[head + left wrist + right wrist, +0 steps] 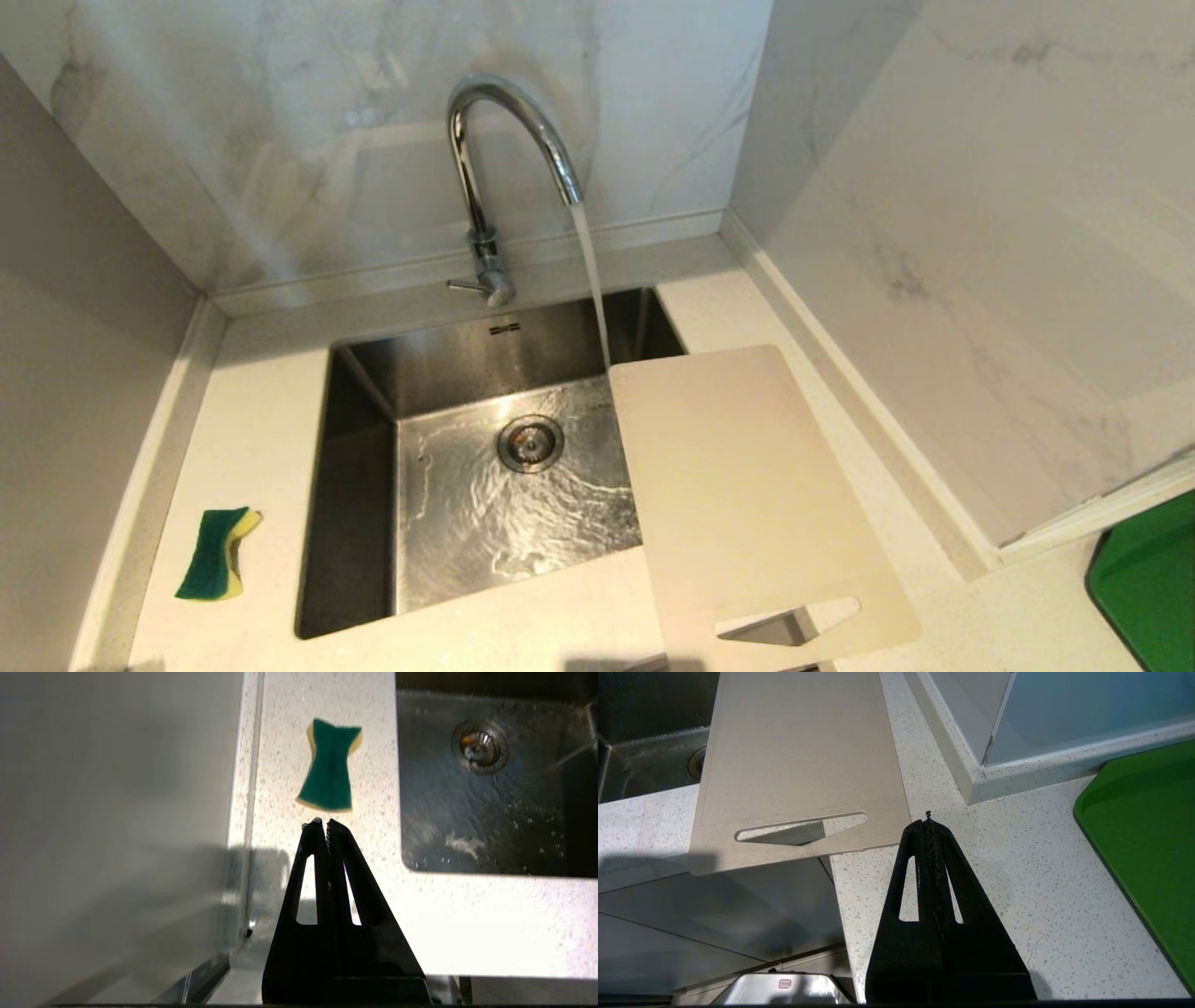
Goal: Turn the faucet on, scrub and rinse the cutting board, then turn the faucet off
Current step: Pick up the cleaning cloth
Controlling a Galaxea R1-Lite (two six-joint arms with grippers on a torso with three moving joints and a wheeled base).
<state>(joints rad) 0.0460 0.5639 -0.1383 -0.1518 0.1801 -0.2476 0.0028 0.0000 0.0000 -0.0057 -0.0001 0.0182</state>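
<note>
The chrome faucet point(495, 159) stands behind the sink and water runs from its spout into the basin, past the far left corner of the cutting board. The beige cutting board point(747, 485) point(798, 756) lies over the sink's right edge and the counter, its handle slot at the near end. A green and yellow sponge point(217, 553) point(331, 771) lies on the counter left of the sink. My left gripper point(323, 822) is shut and empty, hovering just short of the sponge. My right gripper point(928, 820) is shut and empty over the counter, beside the board's near right corner. Neither arm shows in the head view.
The steel sink point(373, 485) has a round drain point(529, 442) and water swirling over its floor. Marble walls close the back and right; a grey wall point(117, 812) stands just left of the sponge. A green tray point(1148, 588) point(1148, 849) sits at the far right on the counter.
</note>
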